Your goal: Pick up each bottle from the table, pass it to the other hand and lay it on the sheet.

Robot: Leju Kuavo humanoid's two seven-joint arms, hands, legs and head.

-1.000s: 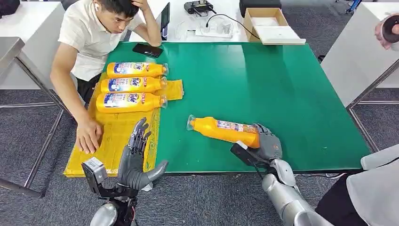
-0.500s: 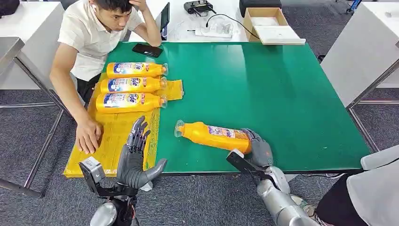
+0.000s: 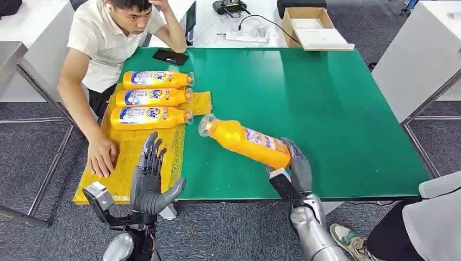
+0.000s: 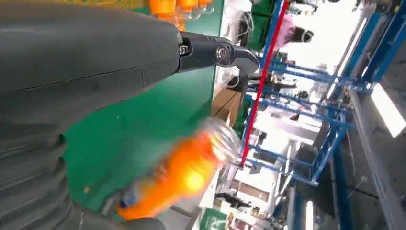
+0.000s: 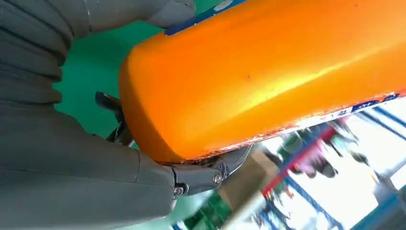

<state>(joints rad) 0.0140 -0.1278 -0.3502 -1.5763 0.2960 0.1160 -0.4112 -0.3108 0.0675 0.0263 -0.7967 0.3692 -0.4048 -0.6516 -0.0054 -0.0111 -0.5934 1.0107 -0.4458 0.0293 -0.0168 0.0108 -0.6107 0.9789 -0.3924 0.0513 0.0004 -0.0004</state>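
So there's a person (image 3: 103, 49) in a white short-sleeved shirt sitting at the far-left corner of the green worktop (image 3: 326, 109), one elbow propped on it with that hand up at the head, the other hand (image 3: 102, 155) resting flat near the worktop's left edge. A black phone (image 3: 170, 57) lies on the green surface right by the propped elbow. Behind the worktop is a white table (image 3: 261, 22) with an open cardboard box (image 3: 311, 24), a white power strip (image 3: 247, 33) with a black cable, and a dark controller-looking gadget (image 3: 228, 7). Grey carpet floor (image 3: 32, 157) all around. Another person's sneaker (image 3: 348, 239) pokes in bottom right.
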